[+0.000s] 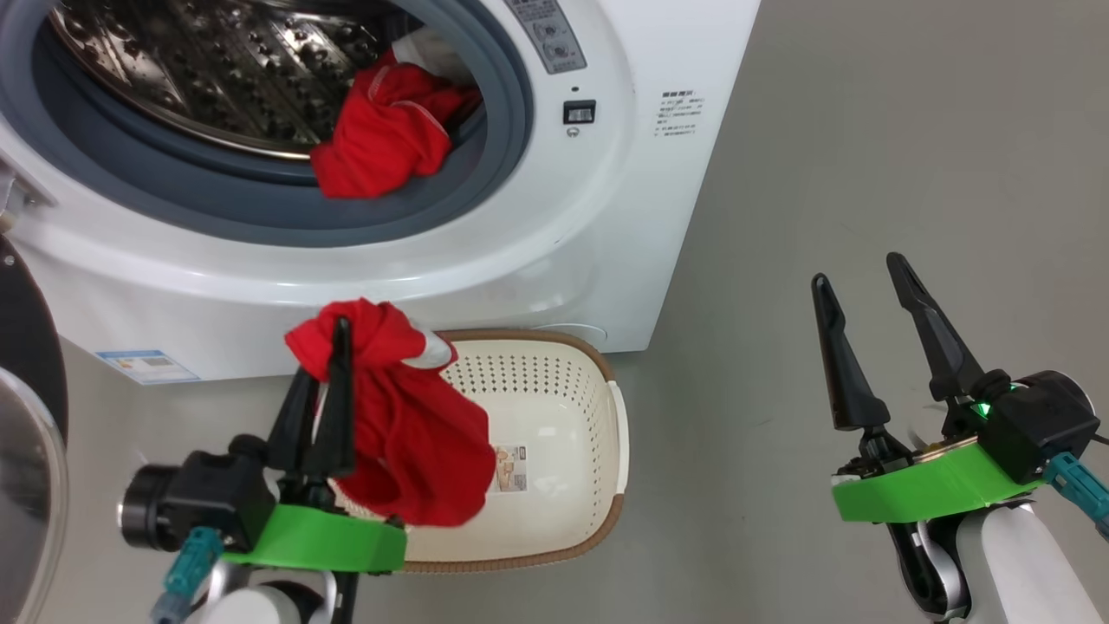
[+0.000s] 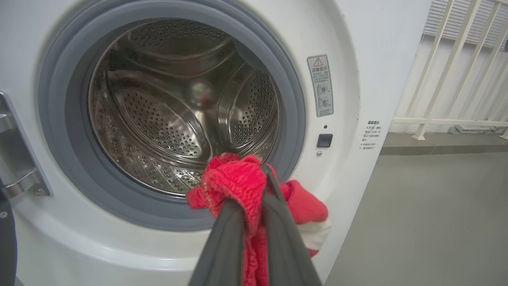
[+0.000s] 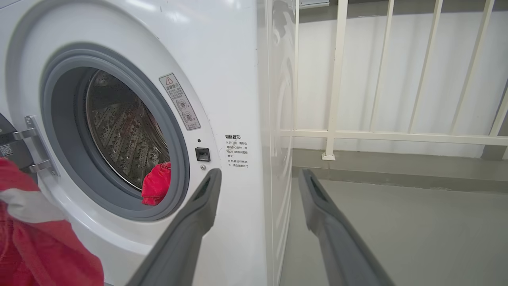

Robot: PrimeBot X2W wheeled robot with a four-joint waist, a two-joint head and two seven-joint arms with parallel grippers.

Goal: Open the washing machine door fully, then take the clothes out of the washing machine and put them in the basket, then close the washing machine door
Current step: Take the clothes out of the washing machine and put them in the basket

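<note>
Our left gripper (image 1: 329, 364) pinches 1 red garment (image 1: 416, 442), hung over the basket (image 1: 606, 381) so a release should drop it inside. A 2nd garment (image 1: 381, 139) lies on the washing machine (image 1: 554, 260) gasket. Right gripper (image 1: 856, 269) is spread and empty.

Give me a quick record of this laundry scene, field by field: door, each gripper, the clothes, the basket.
door: washing machine door open, swung to the left
left gripper: shut on red garment, held over the basket
right gripper: open, empty
drum: second red garment lying at the mouth of the washing machine
basket: on the floor before the machine, visible bottom bare
</note>
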